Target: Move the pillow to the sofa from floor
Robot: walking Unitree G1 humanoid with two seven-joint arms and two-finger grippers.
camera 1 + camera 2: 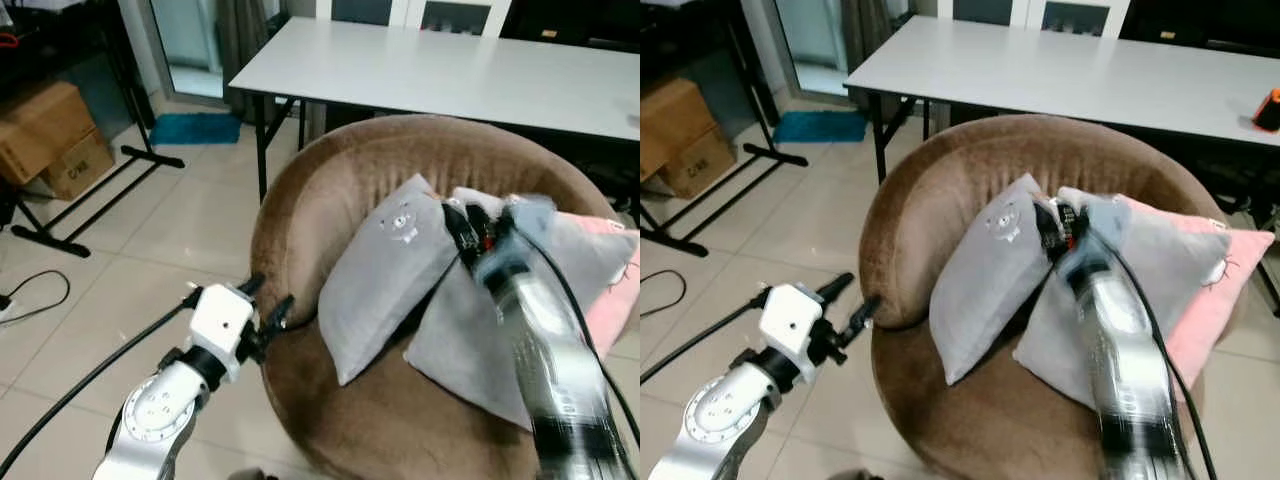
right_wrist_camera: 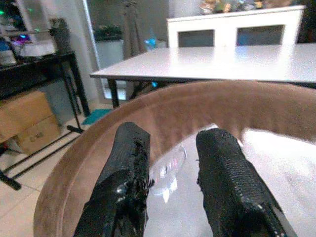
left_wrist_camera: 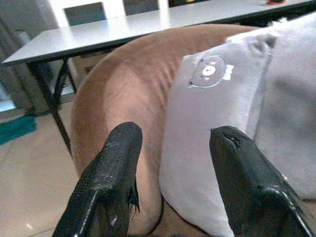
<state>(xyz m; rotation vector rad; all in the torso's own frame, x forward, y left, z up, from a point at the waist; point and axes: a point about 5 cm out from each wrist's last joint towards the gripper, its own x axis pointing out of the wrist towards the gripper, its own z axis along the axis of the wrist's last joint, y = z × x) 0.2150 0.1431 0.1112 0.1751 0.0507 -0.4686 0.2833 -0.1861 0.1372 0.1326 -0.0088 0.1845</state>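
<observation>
A grey pillow (image 1: pixel 385 280) with a small bear print leans upright inside the round brown sofa (image 1: pixel 330 190). Beside it lies a second grey pillow (image 1: pixel 480 340), with a pink pillow (image 1: pixel 615 290) behind that one. My right gripper (image 1: pixel 468 225) hovers open just above the top edges of the two grey pillows, holding nothing. My left gripper (image 1: pixel 268 305) is open next to the sofa's outer left side, its fingers (image 3: pixel 113 168) pointing at the sofa wall and the bear pillow (image 3: pixel 207 128).
A long white table (image 1: pixel 450 70) stands right behind the sofa. Cardboard boxes (image 1: pixel 45 135) and a black stand's legs (image 1: pixel 90 200) are at the far left, with a cable (image 1: pixel 40 295) on the tiled floor. An orange object (image 1: pixel 1268 108) sits on the table.
</observation>
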